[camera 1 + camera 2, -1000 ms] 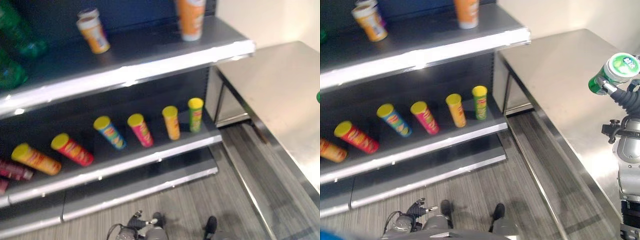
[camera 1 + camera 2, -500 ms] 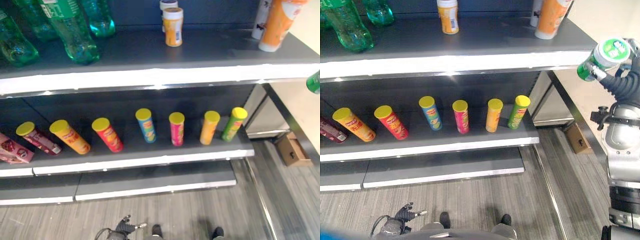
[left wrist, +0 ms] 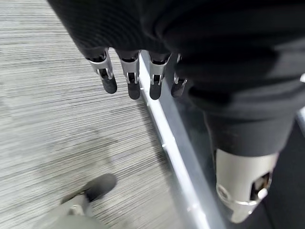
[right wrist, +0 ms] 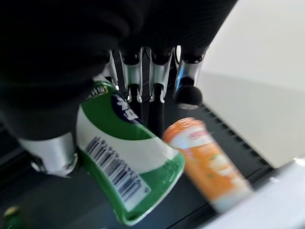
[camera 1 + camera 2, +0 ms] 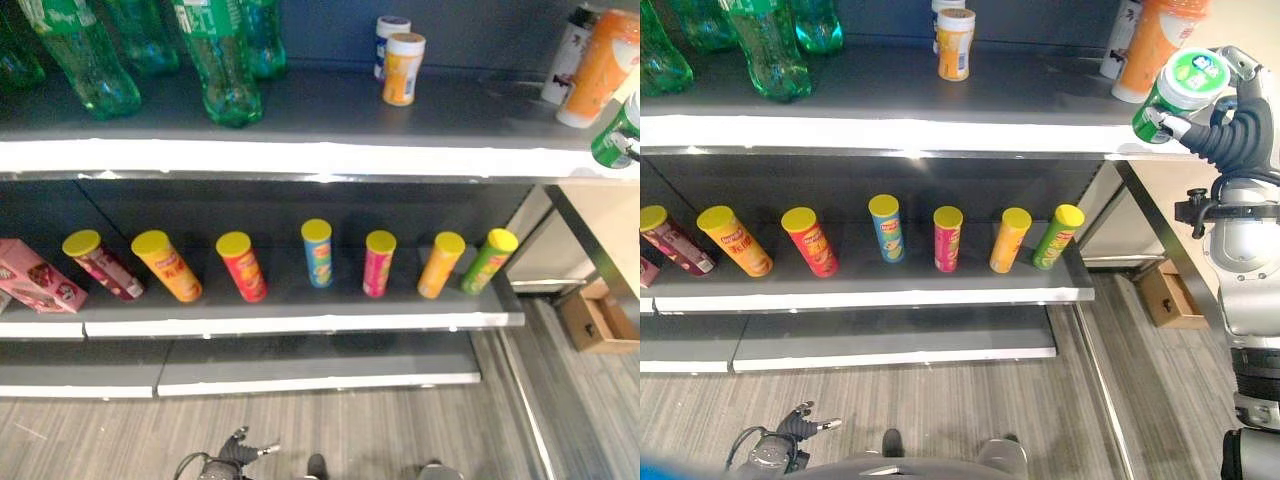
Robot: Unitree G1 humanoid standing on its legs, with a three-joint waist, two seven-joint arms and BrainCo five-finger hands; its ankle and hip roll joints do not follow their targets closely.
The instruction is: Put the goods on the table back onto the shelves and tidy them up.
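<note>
The right hand was clamped on a green can, held tilted just off the right end of the top shelf, beside the orange canister standing there. The left hand hung low over the floor, fingers straight and apart, well below that shelf.

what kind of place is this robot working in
Most likely a shop or a mock-up of one: a grey shelf unit holds a row of chip cans and green bottles, while the right hand holds a green container.
</note>
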